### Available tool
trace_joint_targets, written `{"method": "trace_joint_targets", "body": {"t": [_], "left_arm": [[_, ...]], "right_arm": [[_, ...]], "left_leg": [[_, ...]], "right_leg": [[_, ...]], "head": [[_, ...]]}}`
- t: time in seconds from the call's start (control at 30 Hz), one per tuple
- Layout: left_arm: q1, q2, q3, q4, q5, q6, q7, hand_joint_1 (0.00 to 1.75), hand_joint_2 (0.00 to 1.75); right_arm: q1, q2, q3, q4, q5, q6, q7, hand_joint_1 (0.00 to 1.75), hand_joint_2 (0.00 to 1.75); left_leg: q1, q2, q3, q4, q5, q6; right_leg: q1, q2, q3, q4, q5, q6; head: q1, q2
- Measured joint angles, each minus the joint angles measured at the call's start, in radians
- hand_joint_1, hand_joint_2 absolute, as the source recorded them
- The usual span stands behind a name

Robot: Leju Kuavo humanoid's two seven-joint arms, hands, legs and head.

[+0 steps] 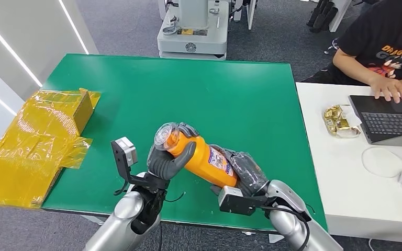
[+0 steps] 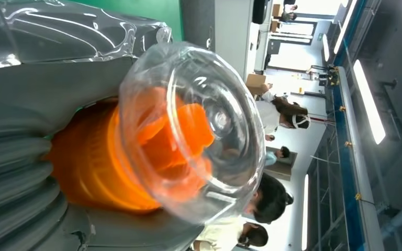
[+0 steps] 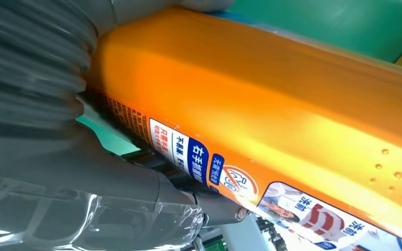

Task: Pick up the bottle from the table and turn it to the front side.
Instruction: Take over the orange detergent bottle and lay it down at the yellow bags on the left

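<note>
A: Starting at the left, what lies on the table?

B: A cardboard box covered in yellow tape lies over the left edge of the green table (image 1: 188, 89). Right of it, near the front edge, the left hand (image 1: 170, 157) wraps its fingers (image 1: 180, 159) around the neck end of the orange bottle (image 1: 201, 157).

A: How does the bottle look?

B: Orange body, with a clear domed cap (image 2: 188, 130) over an orange nozzle. A printed label with blue and white panels (image 3: 209, 162) runs along its side. It is lifted above the table, tilted, with the cap up and to the left and the base down to the right.

A: And the right hand?

B: The right hand (image 1: 243, 172) clasps the base end, so the bottle spans between both hands, each grasping it.

A: Further right?

B: There is a white table (image 1: 345, 172) with a laptop (image 1: 392, 117), a gold-wrapped packet (image 1: 339, 120) and a white cable (image 1: 387, 162). A person's hand (image 1: 390, 86) rests on the laptop.
</note>
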Motion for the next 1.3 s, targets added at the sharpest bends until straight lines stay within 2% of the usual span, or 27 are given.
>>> {"method": "trace_joint_targets", "body": {"t": [0.13, 0.23, 0.3, 0.37, 0.4, 0.8, 0.97, 1.3], "left_arm": [[-0.001, -0.002, 0.000, 0.000, 0.013, -0.001, -0.002, 1.75, 1.75], [-0.003, -0.002, 0.000, 0.000, 0.025, -0.006, -0.005, 1.75, 1.75], [-0.003, -0.002, 0.000, 0.000, 0.029, -0.010, -0.008, 1.75, 1.75], [-0.003, -0.002, 0.000, 0.000, 0.031, -0.011, -0.011, 1.75, 1.75], [-0.003, -0.002, 0.000, 0.000, 0.031, -0.011, -0.011, 1.75, 1.75], [-0.001, 0.007, 0.002, 0.005, 0.038, -0.009, -0.013, 1.75, 1.75], [0.002, 0.010, 0.002, 0.008, 0.033, -0.008, -0.012, 1.75, 1.75], [0.008, 0.010, 0.002, 0.010, 0.003, 0.005, -0.017, 1.75, 1.75]], "right_arm": [[0.007, 0.004, -0.003, 0.000, -0.002, -0.022, -0.013, 1.75, 1.75], [0.012, 0.008, -0.006, 0.000, -0.003, -0.047, -0.021, 1.41, 1.75], [0.014, 0.011, -0.007, 0.000, -0.003, -0.062, -0.023, 0.69, 1.75], [0.017, 0.013, -0.007, 0.000, -0.003, -0.072, -0.024, 0.07, 1.75], [0.018, 0.014, -0.007, 0.000, -0.003, -0.077, -0.024, 0.00, 1.75], [0.074, 0.027, -0.032, -0.078, -0.037, -0.210, -0.017, 0.00, 1.75], [0.111, 0.032, -0.047, -0.154, -0.066, -0.265, -0.058, 0.00, 1.75], [0.188, 0.053, -0.065, -0.289, -0.107, -0.297, -0.082, 0.00, 1.75]], "left_leg": [[0.000, 0.000, 0.000, 0.000, 0.000, 0.000], [0.000, 0.000, 0.000, 0.000, 0.000, 0.000], [0.000, 0.000, 0.000, 0.000, 0.000, 0.000], [0.000, 0.000, 0.000, 0.000, 0.000, 0.000], [0.000, 0.000, 0.000, 0.000, 0.000, 0.000], [0.000, 0.000, 0.000, 0.000, 0.000, 0.000], [0.000, 0.000, 0.000, 0.000, 0.000, 0.000], [0.000, 0.000, 0.000, 0.000, 0.000, 0.000]], "right_leg": [[0.000, 0.000, 0.000, 0.000, 0.000, 0.000], [0.000, 0.000, 0.000, 0.000, 0.000, 0.000], [0.000, 0.000, 0.000, 0.000, 0.000, 0.000], [0.000, 0.000, 0.000, 0.000, 0.000, 0.000], [0.000, 0.000, 0.000, 0.000, 0.000, 0.000], [0.000, 0.000, 0.000, 0.000, 0.000, 0.000], [0.000, 0.000, 0.000, 0.000, 0.000, 0.000], [0.000, 0.000, 0.000, 0.000, 0.000, 0.000]], "head": [[0.000, 0.000], [0.000, 0.000], [0.000, 0.000], [0.000, 0.000], [0.000, 0.000], [0.000, 0.000], [0.000, 0.000], [0.000, 0.000]]}}
